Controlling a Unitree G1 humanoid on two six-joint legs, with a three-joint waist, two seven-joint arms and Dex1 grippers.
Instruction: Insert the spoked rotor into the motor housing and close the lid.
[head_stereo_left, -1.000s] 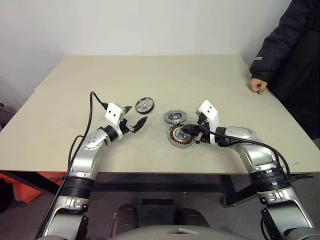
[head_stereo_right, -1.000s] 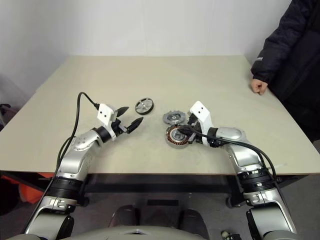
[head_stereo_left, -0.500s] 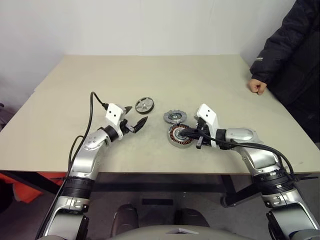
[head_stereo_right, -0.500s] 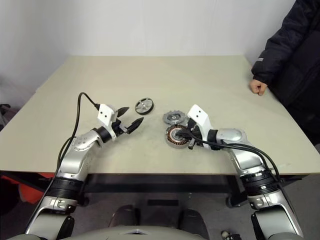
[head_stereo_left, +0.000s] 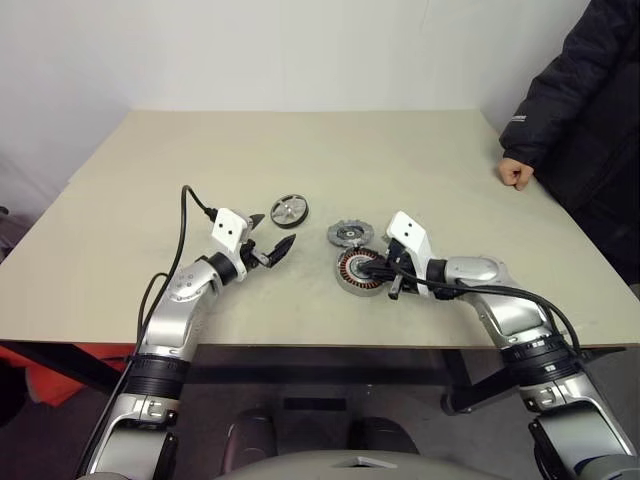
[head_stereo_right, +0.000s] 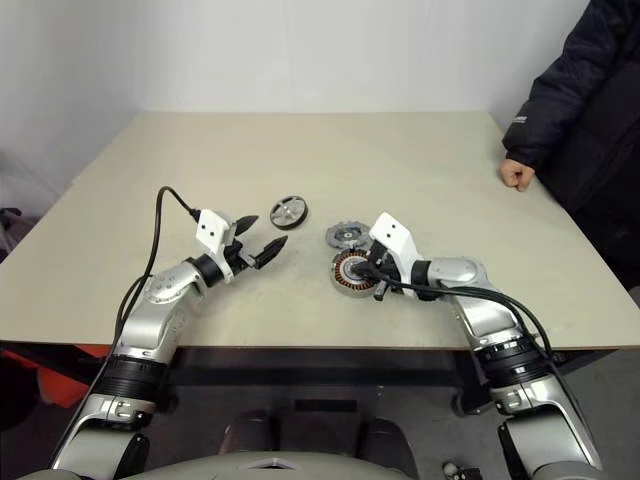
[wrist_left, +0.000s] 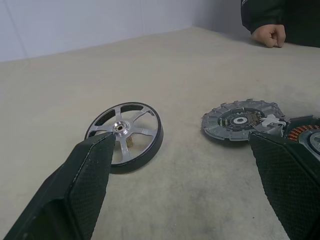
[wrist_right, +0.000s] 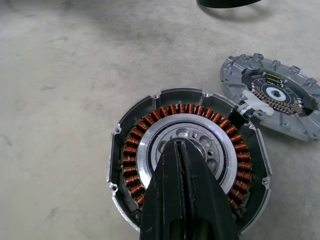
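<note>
Left of centre in the head view, the left gripper (head_stereo_left: 268, 235) hung with its fingers spread wide and empty, pointing at the spoked rotor (head_stereo_left: 289, 210), which lay tilted on the table (head_stereo_left: 130, 200) just above and right of it, untouched. Right of that, the lid (head_stereo_left: 349, 234) rested beside the motor housing (head_stereo_left: 360, 272) at mid-frame, and the right gripper (wrist_right: 183, 150) had its fingers pressed together, tips over the housing's silver centre. The rotor step had seemingly not begun; next, the left fingers would need to straddle the rotor's dark rim.
</note>
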